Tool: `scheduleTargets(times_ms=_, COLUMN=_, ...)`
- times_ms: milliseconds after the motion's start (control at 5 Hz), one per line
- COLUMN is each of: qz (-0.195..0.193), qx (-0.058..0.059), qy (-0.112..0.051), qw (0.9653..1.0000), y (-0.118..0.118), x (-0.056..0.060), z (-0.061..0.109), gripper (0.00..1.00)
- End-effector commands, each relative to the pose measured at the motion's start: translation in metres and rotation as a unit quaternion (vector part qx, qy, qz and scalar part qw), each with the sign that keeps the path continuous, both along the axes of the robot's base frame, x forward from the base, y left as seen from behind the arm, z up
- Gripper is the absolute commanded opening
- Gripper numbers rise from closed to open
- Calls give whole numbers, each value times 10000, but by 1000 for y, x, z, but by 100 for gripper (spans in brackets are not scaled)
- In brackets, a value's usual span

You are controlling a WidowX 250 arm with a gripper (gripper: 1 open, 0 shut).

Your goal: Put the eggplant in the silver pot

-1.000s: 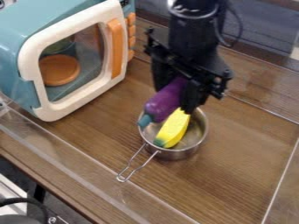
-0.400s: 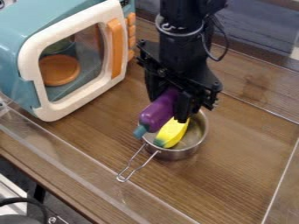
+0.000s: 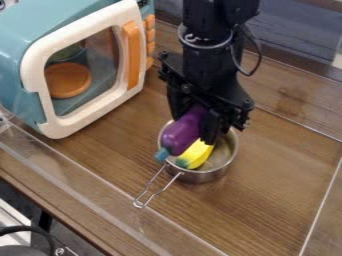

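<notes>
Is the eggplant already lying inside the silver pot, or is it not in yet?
Not fully in. The eggplant hangs tilted in the shut gripper, its lower end over the silver pot, beside a yellow toy.

Even indoor light, soft shadows; mild glare on table; low resolution, slightly blurred throughout.
</notes>
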State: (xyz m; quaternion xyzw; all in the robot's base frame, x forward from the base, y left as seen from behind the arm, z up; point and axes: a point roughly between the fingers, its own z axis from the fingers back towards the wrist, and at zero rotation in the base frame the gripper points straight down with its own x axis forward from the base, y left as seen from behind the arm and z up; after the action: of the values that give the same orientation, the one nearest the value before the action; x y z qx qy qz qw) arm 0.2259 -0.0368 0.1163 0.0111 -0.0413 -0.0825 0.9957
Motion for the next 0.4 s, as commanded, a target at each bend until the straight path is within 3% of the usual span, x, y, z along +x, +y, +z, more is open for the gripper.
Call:
scheduleTargets(times_ms=0, qz=57, qx=-45, qy=-126, qw=9999, y=2, x=3, z=2, gripper=0)
scheduleTargets(times_ms=200, qz=73, qx=-59, qy=-157, qw=9998, y=3, x=5, z=-1, gripper=0)
